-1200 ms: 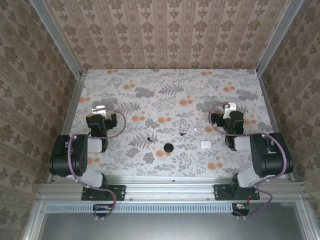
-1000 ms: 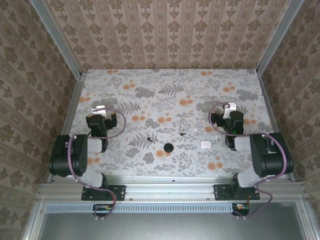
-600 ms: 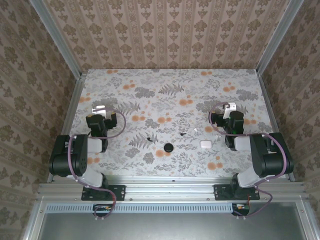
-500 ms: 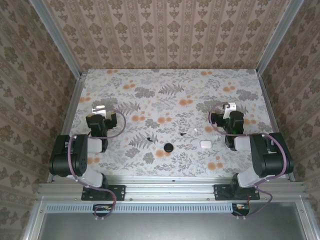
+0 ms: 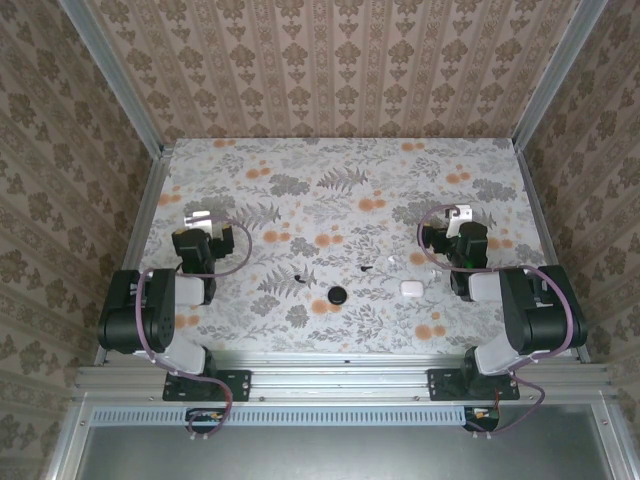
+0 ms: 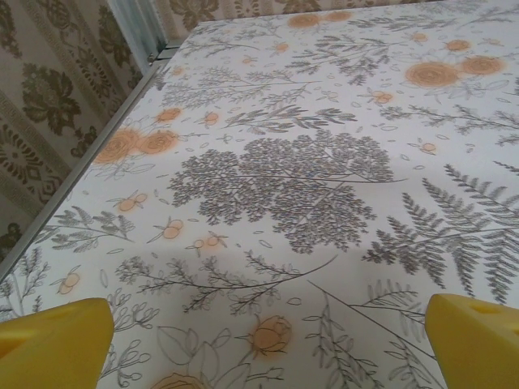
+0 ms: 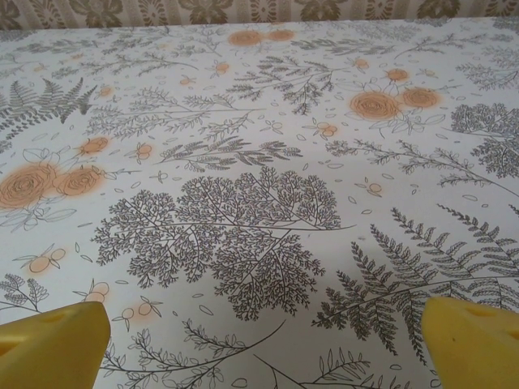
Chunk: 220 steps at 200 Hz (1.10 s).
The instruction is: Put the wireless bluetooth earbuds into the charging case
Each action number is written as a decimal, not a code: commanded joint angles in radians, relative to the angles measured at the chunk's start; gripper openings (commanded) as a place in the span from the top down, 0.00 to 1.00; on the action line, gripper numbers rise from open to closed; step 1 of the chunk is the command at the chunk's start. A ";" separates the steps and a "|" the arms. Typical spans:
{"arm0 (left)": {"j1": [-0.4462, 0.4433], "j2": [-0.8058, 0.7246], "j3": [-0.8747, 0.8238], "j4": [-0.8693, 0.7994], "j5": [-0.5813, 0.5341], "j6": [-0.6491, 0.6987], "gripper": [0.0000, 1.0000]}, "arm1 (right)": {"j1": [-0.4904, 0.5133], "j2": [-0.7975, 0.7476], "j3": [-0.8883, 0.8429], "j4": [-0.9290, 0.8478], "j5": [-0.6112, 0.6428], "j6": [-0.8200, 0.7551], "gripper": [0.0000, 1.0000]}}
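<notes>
Floral table (image 5: 330,200), charging case (image 5: 410,288) near-right

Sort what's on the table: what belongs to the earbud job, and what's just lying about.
For the job: charging case; earbuds, tiny white specks just beyond it.
Lying about: black round disc; small dark bit to its left.
</notes>
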 commanded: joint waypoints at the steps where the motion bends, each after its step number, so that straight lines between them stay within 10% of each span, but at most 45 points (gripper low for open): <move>1: -0.025 -0.044 -0.007 0.033 -0.030 0.034 0.01 | 0.016 -0.099 0.109 -0.237 0.013 -0.001 0.00; 46: -0.095 -0.254 0.173 -0.479 -0.100 -0.030 0.03 | 0.100 -0.276 0.371 -0.885 0.110 0.110 0.00; 105: -0.203 -0.332 0.441 -1.079 0.082 -0.309 0.16 | 0.207 -0.258 0.668 -1.654 0.047 0.319 0.00; 220: -0.389 -0.181 0.519 -1.239 0.158 -0.381 0.17 | 0.350 -0.010 0.634 -1.736 -0.004 0.344 0.16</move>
